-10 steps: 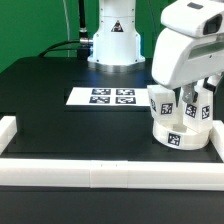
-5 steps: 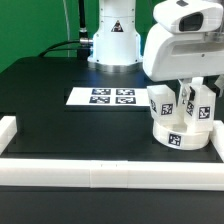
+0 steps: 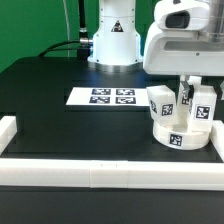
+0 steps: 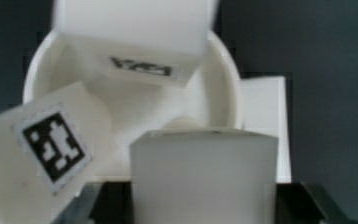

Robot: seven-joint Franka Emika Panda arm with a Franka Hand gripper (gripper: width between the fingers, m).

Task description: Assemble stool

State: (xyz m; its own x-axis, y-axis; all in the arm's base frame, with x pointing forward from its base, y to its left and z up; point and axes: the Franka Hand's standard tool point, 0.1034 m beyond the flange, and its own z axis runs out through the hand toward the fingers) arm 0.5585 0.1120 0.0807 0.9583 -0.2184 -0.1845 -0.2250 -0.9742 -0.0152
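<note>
The white round stool seat [image 3: 178,134] lies at the exterior view's right, by the right rail. Three white tagged legs stand upright on it: one on the left [image 3: 161,101], one on the right [image 3: 204,103] and one at the back. My gripper [image 3: 199,98] hangs over the seat with its dark fingers on either side of the right leg. In the wrist view that leg [image 4: 201,165] fills the gap between the fingers of my gripper [image 4: 201,205], which is shut on it. Another leg [image 4: 51,140] shows its tag beside it, and more white stool parts [image 4: 140,45] lie beyond.
The marker board [image 3: 102,97] lies flat in the middle of the black table. White border rails run along the front [image 3: 100,173], the left [image 3: 8,130] and the right [image 3: 218,138]. The arm's base [image 3: 112,40] stands at the back.
The gripper's body has turned in place over the seat. The legs and seat stay about where they were.
</note>
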